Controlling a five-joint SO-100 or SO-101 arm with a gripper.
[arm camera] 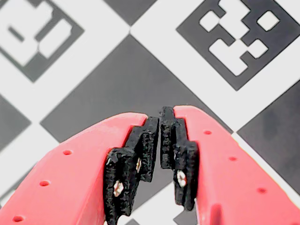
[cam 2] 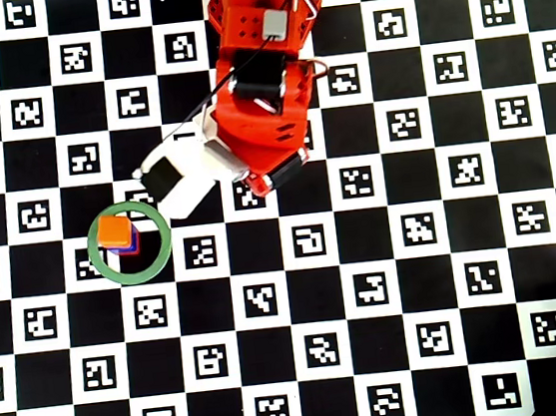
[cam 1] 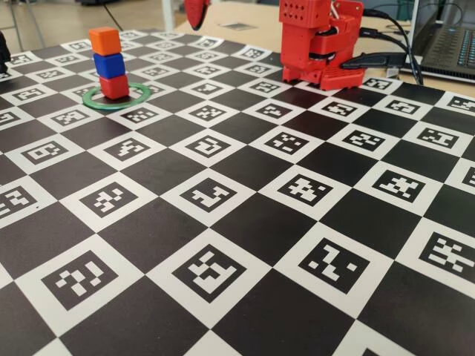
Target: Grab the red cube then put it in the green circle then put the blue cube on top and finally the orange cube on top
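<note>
**On the ring: three-cube stack standing, end effector clenched and empty**

Far left in the fixed view, the thin flat green circle (cam 1: 95,102) lies on the checkerboard marker mat covering the counter (cam 1: 223,245). Small matte red cube (cam 1: 114,87) sits on the mat inside the ring, near its middle. Small deep-blue plastic cube (cam 1: 109,65) rests directly on the red one, small bright-orange plastic cube (cam 1: 104,41) on top of the blue. Stack is upright, each layer slightly offset from the one below.

Overhead view agrees: the stack sits near the middle of the ring's opening, orange top face showing, a sliver of blue at its lower-right edge, a sliver of red beside the blue.

Right of the stack, the red 3D-printed arm (cam 2: 263,79) is folded near its base at the top of the board, well apart from the cubes. A white wrist housing with a dark camera module (cam 2: 179,174) points down-left toward the ring.

Wrist view: red end effector (arm camera: 159,126) with black textured pads (arm camera: 144,154) pressed together at the tips, nothing between them, hanging above bare mat squares. No cube visible in that view.
</note>
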